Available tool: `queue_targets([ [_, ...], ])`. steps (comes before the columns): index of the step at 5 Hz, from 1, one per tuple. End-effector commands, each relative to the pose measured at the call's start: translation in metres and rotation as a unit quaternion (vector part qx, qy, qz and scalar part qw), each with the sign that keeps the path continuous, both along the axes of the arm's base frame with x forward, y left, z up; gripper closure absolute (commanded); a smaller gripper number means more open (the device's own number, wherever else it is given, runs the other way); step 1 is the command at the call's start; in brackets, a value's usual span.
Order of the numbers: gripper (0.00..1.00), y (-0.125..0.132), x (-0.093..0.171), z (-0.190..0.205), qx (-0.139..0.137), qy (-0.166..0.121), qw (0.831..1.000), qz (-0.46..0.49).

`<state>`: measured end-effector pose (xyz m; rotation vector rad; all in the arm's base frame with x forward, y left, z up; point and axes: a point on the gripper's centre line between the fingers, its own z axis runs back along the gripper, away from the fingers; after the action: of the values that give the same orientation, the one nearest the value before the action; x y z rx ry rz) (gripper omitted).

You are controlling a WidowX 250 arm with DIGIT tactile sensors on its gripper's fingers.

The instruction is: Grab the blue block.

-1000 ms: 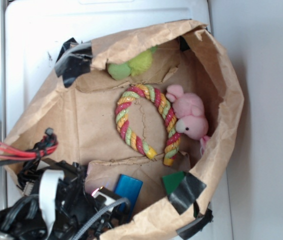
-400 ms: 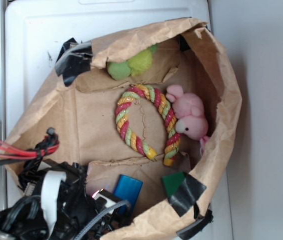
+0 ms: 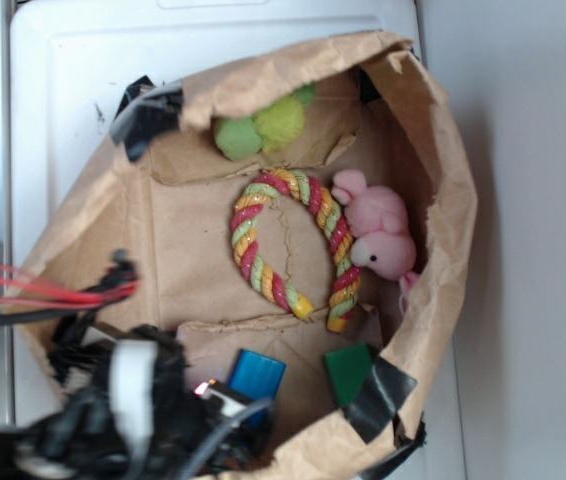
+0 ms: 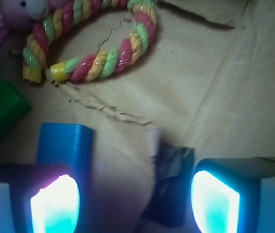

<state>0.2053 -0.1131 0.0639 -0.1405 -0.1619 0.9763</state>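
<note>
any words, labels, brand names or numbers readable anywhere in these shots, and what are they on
None: no readable text in either view.
Blue block: plain faces, no print.
Green block: plain, no label.
Paper bag: bare brown paper, black tape patches unmarked.
Pink plush bunny and rope ring: no tags visible.
Gripper: glowing pads, no markings; arm in the exterior view is too blurred to tell.

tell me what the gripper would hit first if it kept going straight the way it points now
Probably the brown paper between its open fingers. The gripper is not centred on the blue block, which lies under the left-hand finger in the wrist view, so that finger may touch it first. Depth is unclear.
</note>
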Motion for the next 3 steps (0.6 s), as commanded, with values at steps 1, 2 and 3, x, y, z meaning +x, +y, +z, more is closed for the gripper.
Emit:
queue_targets([
  [1, 0.0, 0.031, 0.09, 0.014, -0.016, -0.011, 1.0, 0.023],
  [2, 0.0, 0.042, 0.11, 0.016, -0.017, -0.02, 1.0, 0.01],
  [3, 0.0, 0.052, 0.115, 0.016, -0.018, -0.031, 0.999, 0.0],
])
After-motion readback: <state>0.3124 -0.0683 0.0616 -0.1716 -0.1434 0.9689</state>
